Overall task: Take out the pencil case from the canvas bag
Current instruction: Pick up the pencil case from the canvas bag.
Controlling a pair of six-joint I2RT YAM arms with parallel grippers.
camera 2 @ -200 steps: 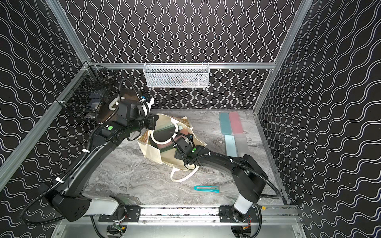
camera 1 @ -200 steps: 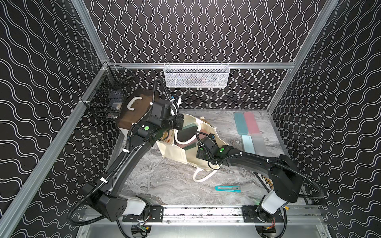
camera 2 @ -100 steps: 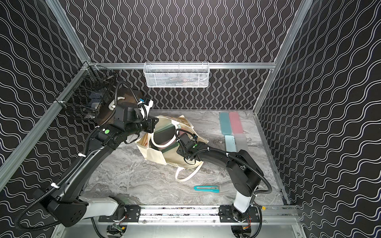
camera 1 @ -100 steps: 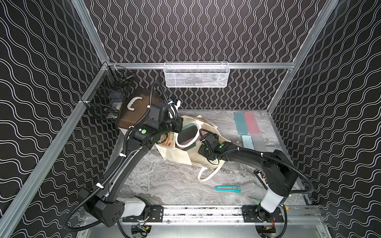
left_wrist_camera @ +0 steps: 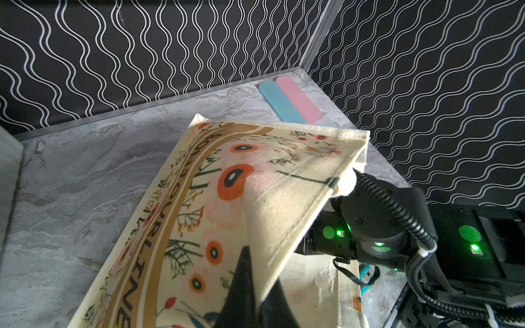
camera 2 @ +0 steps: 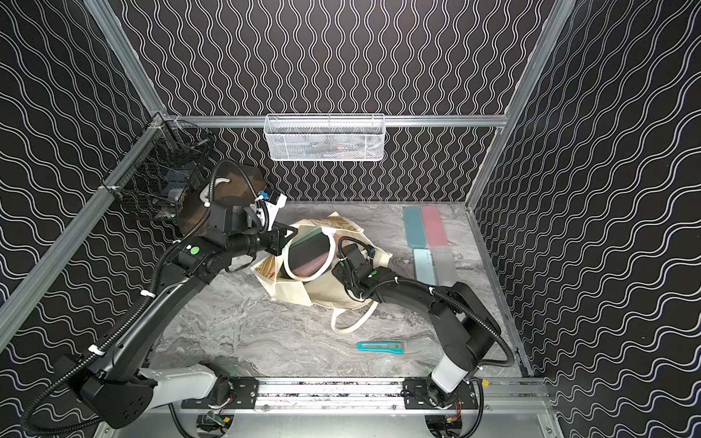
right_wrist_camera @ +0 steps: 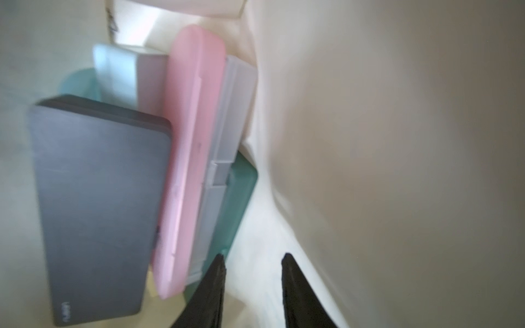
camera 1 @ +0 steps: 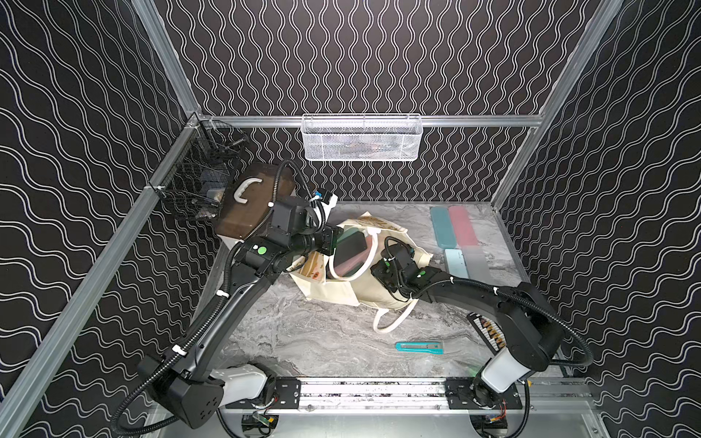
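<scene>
The cream canvas bag (camera 1: 341,294) (camera 2: 299,294) lies on the table with its mouth held open. My left gripper (left_wrist_camera: 260,272) (camera 1: 328,242) is shut on the upper rim of its floral side (left_wrist_camera: 227,184). Several pencil cases lie inside: a dark grey one (right_wrist_camera: 96,204) (camera 1: 351,244), a pink one (right_wrist_camera: 193,142) (camera 1: 343,267), a clear grey one (right_wrist_camera: 227,136), a teal one (right_wrist_camera: 241,184) and a pale blue one (right_wrist_camera: 113,71). My right gripper (right_wrist_camera: 253,255) (camera 1: 379,271) is inside the bag's mouth, open, beside the teal and pink cases, with only bag cloth behind the gap.
A brown-lidded white box (camera 1: 254,204) stands behind the left arm, beside a black wire basket (camera 1: 193,182). A white mesh basket (camera 1: 360,138) hangs on the back wall. Teal (camera 1: 442,227), pink (camera 1: 462,225) and pale blue (camera 1: 455,261) cases lie back right. A teal cutter (camera 1: 419,347) lies near the front.
My right gripper has moved from the bag's near side into its mouth, and its jaws have narrowed. The left gripper has kept its hold on the rim.
</scene>
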